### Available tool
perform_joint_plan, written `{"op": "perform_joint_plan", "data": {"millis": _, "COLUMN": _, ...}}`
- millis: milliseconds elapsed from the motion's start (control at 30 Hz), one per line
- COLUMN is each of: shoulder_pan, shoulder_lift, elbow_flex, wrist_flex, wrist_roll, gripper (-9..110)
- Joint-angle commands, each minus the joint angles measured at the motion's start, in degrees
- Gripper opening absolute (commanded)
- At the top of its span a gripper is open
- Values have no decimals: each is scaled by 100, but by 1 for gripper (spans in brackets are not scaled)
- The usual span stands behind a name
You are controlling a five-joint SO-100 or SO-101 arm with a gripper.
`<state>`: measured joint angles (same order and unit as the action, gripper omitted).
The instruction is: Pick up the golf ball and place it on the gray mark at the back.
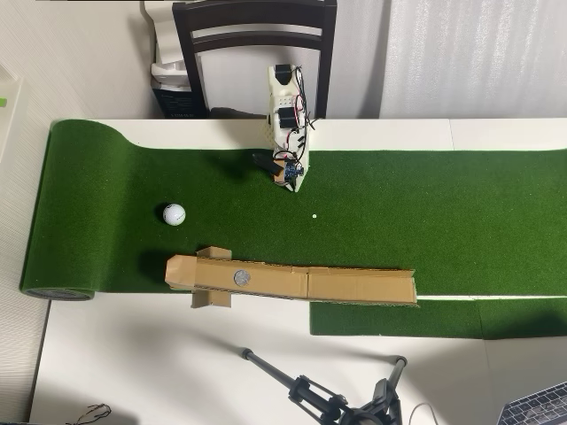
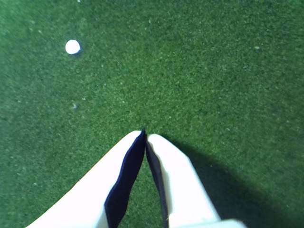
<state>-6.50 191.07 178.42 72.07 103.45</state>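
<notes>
The golf ball (image 1: 174,214) is a white glossy sphere lying on the green turf at the left in the overhead view. The gray mark (image 1: 242,277) is a small round disc on the tan cardboard strip (image 1: 354,285) at the turf's near edge. My gripper (image 1: 291,183) hangs folded at the arm's base, well right of the ball and above the mark in that view. In the wrist view the gripper (image 2: 144,135) is shut and empty, its white fingertips touching over bare turf. The ball and the mark are out of the wrist view.
A tiny white dot (image 1: 314,215) lies on the turf just right of the gripper and shows in the wrist view (image 2: 72,46). A dark chair (image 1: 255,35) stands behind the arm. A tripod (image 1: 337,403) and a laptop corner (image 1: 540,409) sit on the white table.
</notes>
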Motion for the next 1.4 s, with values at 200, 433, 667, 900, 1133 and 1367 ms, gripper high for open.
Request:
{"op": "perform_joint_plan", "data": {"millis": 200, "shoulder_pan": 44, "shoulder_lift": 536, "elbow_flex": 483, "wrist_flex": -26, "wrist_roll": -18, "gripper": 0}}
{"op": "perform_joint_plan", "data": {"millis": 433, "shoulder_pan": -44, "shoulder_lift": 545, "elbow_flex": 483, "wrist_flex": -79, "wrist_roll": -18, "gripper": 3}}
{"op": "perform_joint_plan", "data": {"millis": 667, "shoulder_pan": -141, "shoulder_lift": 545, "elbow_flex": 483, "wrist_flex": -79, "wrist_roll": -26, "gripper": 46}}
{"op": "perform_joint_plan", "data": {"millis": 900, "shoulder_pan": -844, "shoulder_lift": 545, "elbow_flex": 299, "wrist_flex": -44, "wrist_roll": -26, "gripper": 54}}
{"op": "perform_joint_plan", "data": {"millis": 1133, "shoulder_pan": -809, "shoulder_lift": 527, "elbow_flex": -817, "wrist_flex": 272, "wrist_roll": -35, "gripper": 54}}
{"op": "perform_joint_plan", "data": {"millis": 1367, "shoulder_pan": 141, "shoulder_lift": 519, "elbow_flex": -2408, "wrist_flex": 1169, "wrist_roll": -44, "gripper": 54}}
